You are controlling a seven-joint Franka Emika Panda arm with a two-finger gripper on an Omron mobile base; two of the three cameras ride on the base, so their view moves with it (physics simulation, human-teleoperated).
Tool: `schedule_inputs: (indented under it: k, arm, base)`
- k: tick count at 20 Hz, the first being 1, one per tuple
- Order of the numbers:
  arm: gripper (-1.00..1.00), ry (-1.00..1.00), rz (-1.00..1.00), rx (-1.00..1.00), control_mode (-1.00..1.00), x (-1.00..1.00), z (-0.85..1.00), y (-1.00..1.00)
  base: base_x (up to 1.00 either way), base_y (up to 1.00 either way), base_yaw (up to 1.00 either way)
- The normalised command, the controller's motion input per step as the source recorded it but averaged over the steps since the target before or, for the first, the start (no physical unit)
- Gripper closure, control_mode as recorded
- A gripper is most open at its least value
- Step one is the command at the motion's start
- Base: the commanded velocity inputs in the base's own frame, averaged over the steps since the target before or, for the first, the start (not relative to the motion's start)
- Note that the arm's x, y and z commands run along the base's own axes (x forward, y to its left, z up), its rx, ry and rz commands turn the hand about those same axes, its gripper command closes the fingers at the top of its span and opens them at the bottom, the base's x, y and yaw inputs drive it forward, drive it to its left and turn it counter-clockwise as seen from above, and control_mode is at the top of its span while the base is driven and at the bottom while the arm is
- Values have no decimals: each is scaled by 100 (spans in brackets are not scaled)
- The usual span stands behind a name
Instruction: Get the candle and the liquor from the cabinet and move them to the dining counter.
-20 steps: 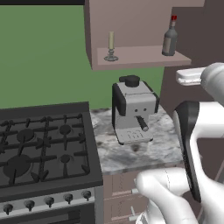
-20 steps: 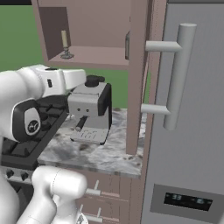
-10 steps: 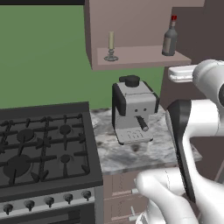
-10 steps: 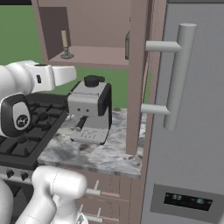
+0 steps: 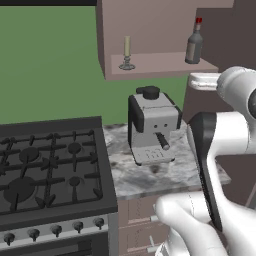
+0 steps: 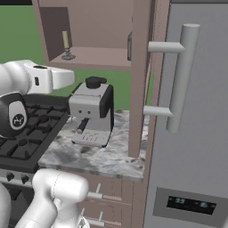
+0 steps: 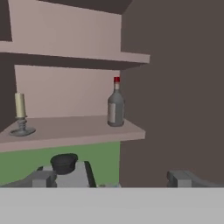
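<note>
The open mauve-brown wall cabinet (image 5: 165, 30) fills the upper centre of the left base view. On its lower shelf, at the left, stands the thin cream taper candle in a small grey metal candlestick (image 5: 127, 53); well apart, near the shelf's right end, stands the small grey-brown glass liquor bottle with a red cap (image 5: 194, 43).

In the hand view the two-finger gripper (image 7: 114, 178) sits at the bottom edge, its fingers (image 7: 41, 178) spread fully wide and holding nothing, below the shelf. A grey and black coffee machine (image 5: 151, 124) stands on the small marbled worktop (image 5: 150, 172).
</note>
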Motion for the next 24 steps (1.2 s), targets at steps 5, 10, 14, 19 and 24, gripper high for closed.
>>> schedule_inputs:
  k: [5,10,14,19,24]
  arm:
    - [-100,-1,0,5,-100,7,0,5]
    - [-100,0,-3,0,-100,19,0,0]
    - [-100,-2,-3,0,-100,18,0,0]
    - [-100,-8,0,0,-100,16,0,0]
    - [-100,-8,0,0,-100,24,0,0]
  base:
    - [0,0,0]
    - [0,0,0]
    - [0,0,0]
    - [0,0,0]
    - [0,0,0]
